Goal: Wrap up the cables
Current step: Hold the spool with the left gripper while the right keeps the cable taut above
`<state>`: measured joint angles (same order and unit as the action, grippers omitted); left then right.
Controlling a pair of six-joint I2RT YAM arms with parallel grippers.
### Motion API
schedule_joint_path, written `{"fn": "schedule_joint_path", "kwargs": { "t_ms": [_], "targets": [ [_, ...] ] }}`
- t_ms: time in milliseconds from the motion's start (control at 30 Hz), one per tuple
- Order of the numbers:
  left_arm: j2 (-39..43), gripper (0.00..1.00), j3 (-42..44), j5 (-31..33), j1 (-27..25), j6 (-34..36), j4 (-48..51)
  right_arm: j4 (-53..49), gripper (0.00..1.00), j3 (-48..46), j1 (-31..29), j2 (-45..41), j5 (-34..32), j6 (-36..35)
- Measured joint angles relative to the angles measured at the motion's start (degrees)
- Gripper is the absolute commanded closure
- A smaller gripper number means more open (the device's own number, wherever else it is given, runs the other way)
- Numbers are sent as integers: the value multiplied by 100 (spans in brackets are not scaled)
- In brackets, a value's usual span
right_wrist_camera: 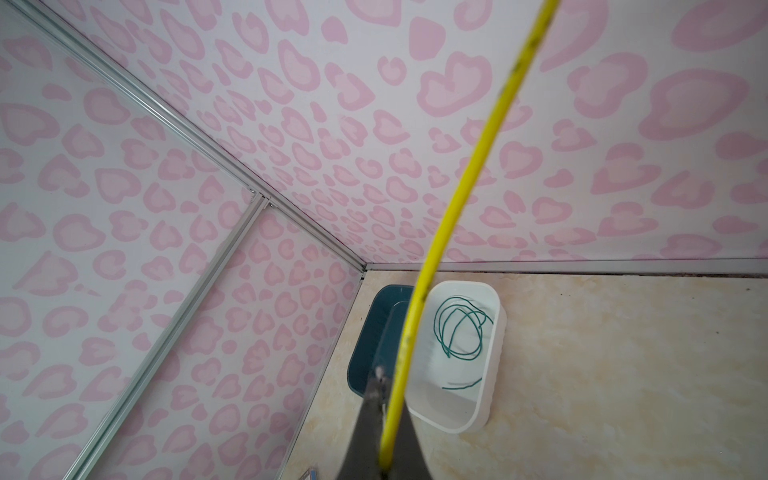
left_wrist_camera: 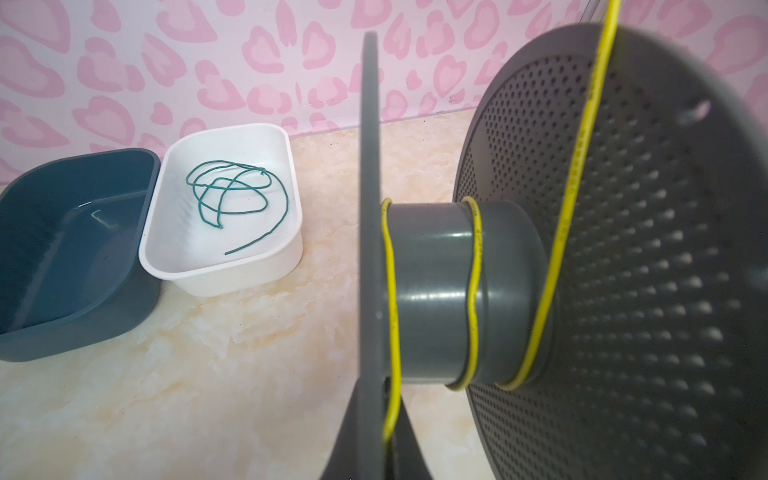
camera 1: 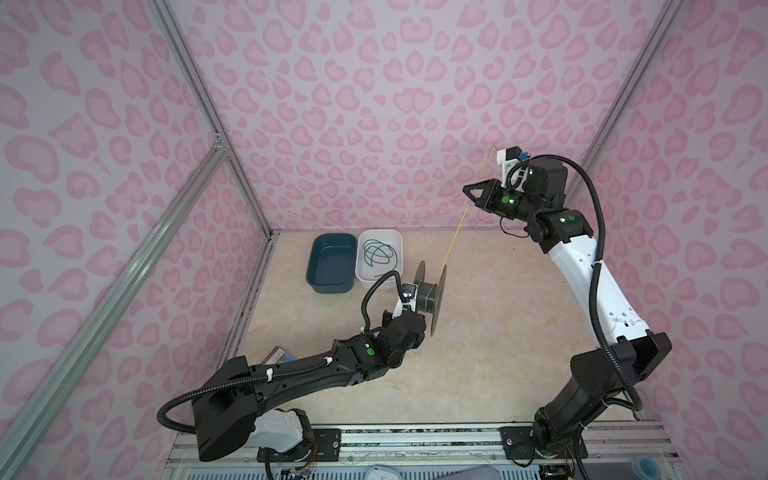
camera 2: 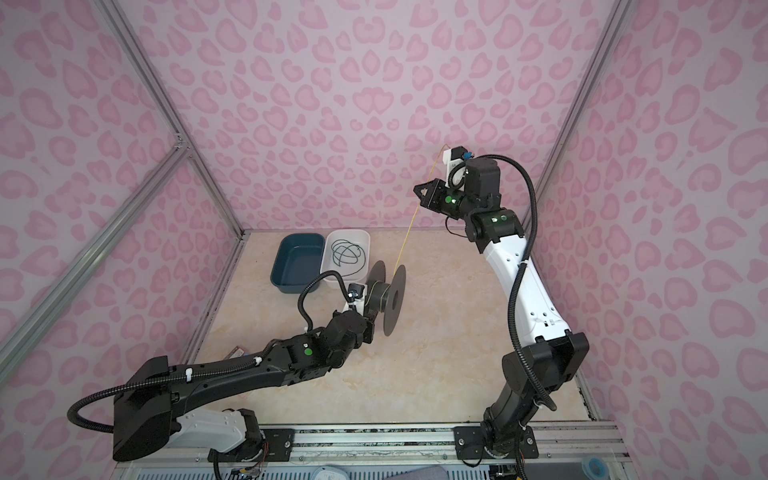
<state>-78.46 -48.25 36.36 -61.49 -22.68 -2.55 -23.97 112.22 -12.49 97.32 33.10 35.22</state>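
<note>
Over the marbled counter (camera 1: pixel 478 332), between pink-spotted walls (camera 1: pixel 374 104), the left hand (left_wrist_camera: pixel 382 399) clamped a spool (left_wrist_camera: pixel 428 291) and the right hand (camera 1: pixel 471 194) pinched its yellow cable (camera 1: pixel 458 230). The green cable (left_wrist_camera: pixel 231 188) lay in a white tub (left_wrist_camera: pixel 232 274).

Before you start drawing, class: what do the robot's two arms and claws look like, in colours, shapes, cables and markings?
Both are mostly black. The right arm has a long white forearm shell; the left arm, a white shell near its base. A black ribbed hose loops along each. Round green lights mark the joints. The right claw is black and triangular.
</note>
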Motion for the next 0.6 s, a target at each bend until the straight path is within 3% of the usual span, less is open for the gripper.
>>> {"fn": "schedule_joint_path", "kwargs": {
  "t_ms": [600],
  "targets": [
    [37, 96, 52, 0, -66, -61, 175, -238, 100, 544, 260, 365, 144, 42]
  ]
}}
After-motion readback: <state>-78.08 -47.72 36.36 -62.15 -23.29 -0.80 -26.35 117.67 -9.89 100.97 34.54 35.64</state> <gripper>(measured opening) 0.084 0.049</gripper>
